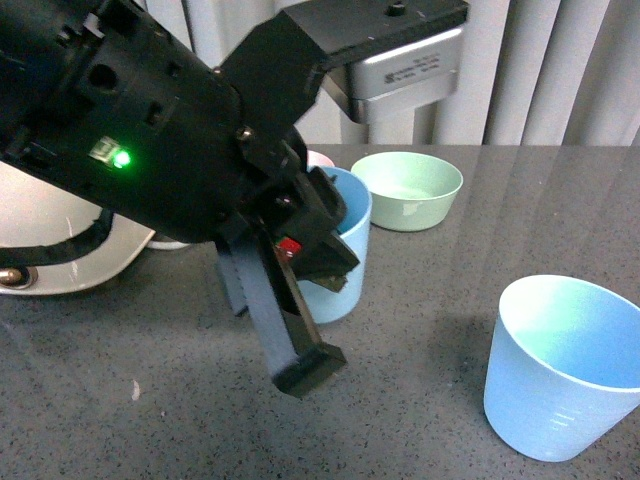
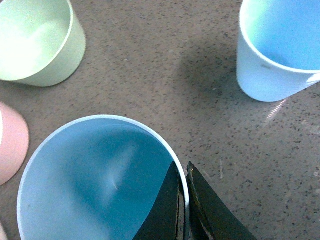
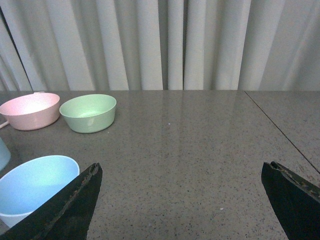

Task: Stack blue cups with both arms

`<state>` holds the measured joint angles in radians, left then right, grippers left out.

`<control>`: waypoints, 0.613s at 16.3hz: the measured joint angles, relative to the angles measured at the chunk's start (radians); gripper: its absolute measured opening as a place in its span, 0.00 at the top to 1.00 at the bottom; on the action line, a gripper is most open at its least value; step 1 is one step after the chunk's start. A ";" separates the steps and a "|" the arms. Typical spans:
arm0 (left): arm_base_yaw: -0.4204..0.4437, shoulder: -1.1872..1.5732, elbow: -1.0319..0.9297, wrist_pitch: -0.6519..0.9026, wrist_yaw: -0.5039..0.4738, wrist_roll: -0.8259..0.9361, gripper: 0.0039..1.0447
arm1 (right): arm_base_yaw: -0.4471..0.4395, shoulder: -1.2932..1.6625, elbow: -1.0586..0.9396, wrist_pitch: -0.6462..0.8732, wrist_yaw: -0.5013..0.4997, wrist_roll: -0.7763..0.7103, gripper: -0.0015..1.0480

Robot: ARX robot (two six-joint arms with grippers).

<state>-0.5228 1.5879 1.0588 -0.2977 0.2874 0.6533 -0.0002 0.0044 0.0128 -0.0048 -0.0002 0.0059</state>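
My left gripper [image 1: 318,300] is shut on the rim of one blue cup [image 1: 352,240], one finger inside and one outside; the left wrist view shows the jaws [image 2: 184,200] pinching this cup's [image 2: 100,180] wall. I cannot tell whether the cup rests on the table. The second blue cup [image 1: 565,365] stands upright at the front right, apart from the first; it also shows in the left wrist view [image 2: 280,50] and the right wrist view [image 3: 35,185]. My right gripper [image 3: 182,170] is open wide and empty, low over the table beside this second cup.
A green bowl [image 1: 410,190] and a pink bowl [image 3: 30,110] stand at the back of the dark speckled table [image 1: 450,270]. A white rounded object [image 1: 60,230] lies at the left. Pale curtains [image 3: 165,45] hang behind the table.
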 joint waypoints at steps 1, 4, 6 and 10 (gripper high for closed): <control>-0.016 0.008 0.002 0.000 0.002 -0.003 0.98 | 0.000 0.000 0.000 0.000 0.000 0.000 0.06; -0.071 0.029 0.006 -0.002 0.006 -0.024 0.98 | 0.000 0.000 0.000 0.000 0.000 0.000 0.06; -0.092 0.035 0.010 -0.012 0.016 -0.032 0.98 | 0.000 0.000 0.000 0.000 0.000 0.000 0.06; -0.129 0.043 0.010 -0.043 0.025 -0.020 0.98 | 0.000 0.000 0.000 0.000 0.000 0.000 0.06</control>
<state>-0.6514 1.6310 1.0683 -0.3408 0.3122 0.6331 -0.0002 0.0044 0.0128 -0.0044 -0.0002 0.0059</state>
